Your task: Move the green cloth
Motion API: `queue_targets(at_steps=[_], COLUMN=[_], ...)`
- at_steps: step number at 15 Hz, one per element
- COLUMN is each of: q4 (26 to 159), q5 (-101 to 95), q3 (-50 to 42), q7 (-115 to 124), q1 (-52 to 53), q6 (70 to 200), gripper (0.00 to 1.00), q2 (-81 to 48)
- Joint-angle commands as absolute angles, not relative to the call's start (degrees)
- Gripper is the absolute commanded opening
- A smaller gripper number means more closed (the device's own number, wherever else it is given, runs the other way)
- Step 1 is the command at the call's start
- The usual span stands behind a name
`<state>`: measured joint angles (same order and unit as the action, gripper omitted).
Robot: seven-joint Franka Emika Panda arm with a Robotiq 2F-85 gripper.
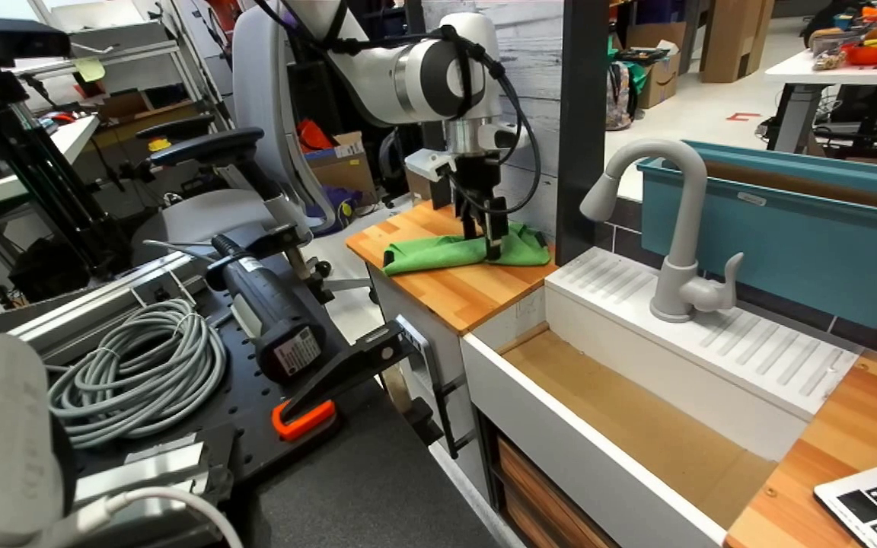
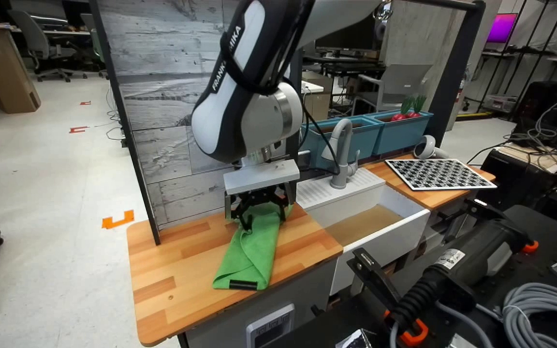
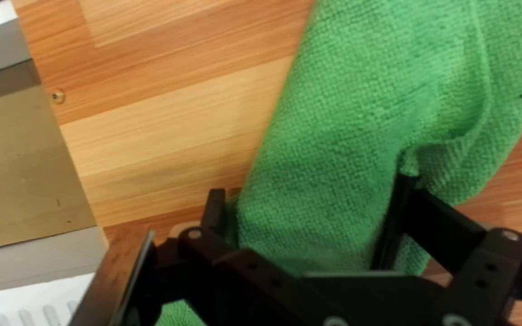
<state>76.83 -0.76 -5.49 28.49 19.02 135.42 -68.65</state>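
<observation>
Straddling green cloth (image 3: 347, 145), jaws spread, brown-floored sink (image 2: 382, 251), red vegetables (image 2: 398, 117) in blue planter (image 2: 402, 138)

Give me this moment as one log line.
gripper: open, green cloth partly between fingers | cloth: folded, on wooden countertop beside sink | lift: none seen

I see grpr (image 1: 481, 243) pointing down, fingers apart, green cloth (image 1: 431, 253) partly btwn, on wood ctr (image 1: 476, 293); faucet (image 1: 687, 228) 3 o'clock frm cloth, coiled cable (image 1: 157, 397) 8 o'clock.
</observation>
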Motion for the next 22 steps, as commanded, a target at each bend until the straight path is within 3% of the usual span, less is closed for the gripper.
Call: queue_targets(at_steps=[1, 9, 18, 22], q4=[81.4, 84.7, 102.3, 99.8], q5=[-1.2, -0.8, -1.3, -1.3], q3=[-7.1, -6.9, -4.2, -3.7], q7=[30.7, 31.4, 29.2, 30.7], q1=[18.8, 18.4, 20.1, 19.8], q6=[136.1, 134.4, 135.9, 134.9], gripper=[1.00, 1.00, 1.00, 1.00], q2=[-66.4, -63.3, -44.6, -45.5])
